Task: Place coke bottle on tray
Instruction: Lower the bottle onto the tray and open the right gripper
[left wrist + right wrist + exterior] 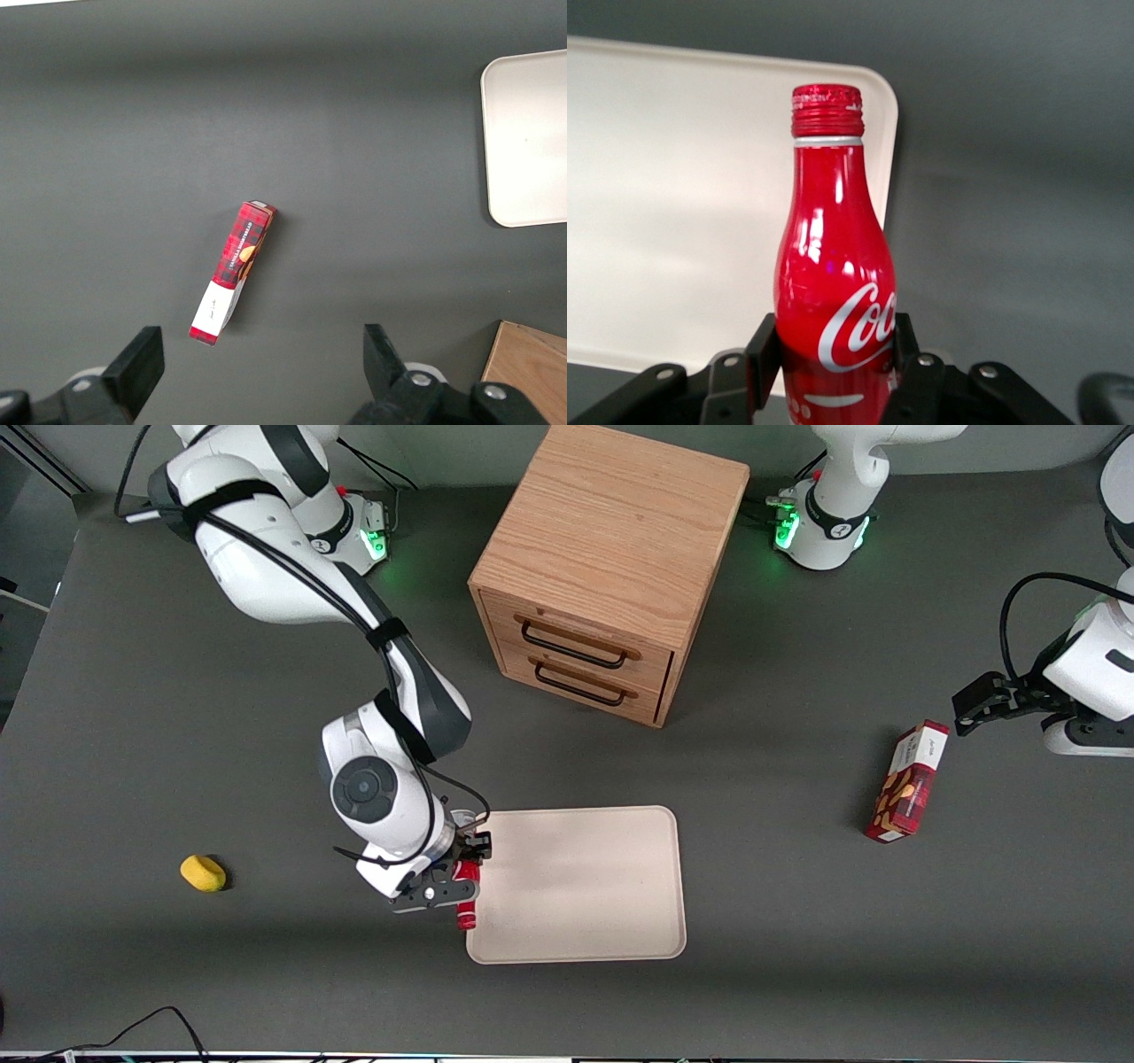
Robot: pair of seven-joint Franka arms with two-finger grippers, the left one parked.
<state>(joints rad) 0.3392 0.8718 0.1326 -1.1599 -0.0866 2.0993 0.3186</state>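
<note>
Clamping one coke bottle [833, 274] — the hand [454, 875] at one tray's [611, 921] edge — two drawers [576, 657] nearby.

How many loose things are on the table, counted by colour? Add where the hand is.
Red: 2, the bottle and the box
Beige: 1, the tray
Yellow: 1, the lump
Wooden: 1, the cabinet
Total: 5
The hand grips the bottle at the tray's edge.

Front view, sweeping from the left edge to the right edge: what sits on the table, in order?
Yellow object → pincer shut on the coke bottle, at the tray's edge → tray → snack box. The wooden drawer cabinet overlaps the tray's span, so I leave it unordered.
</note>
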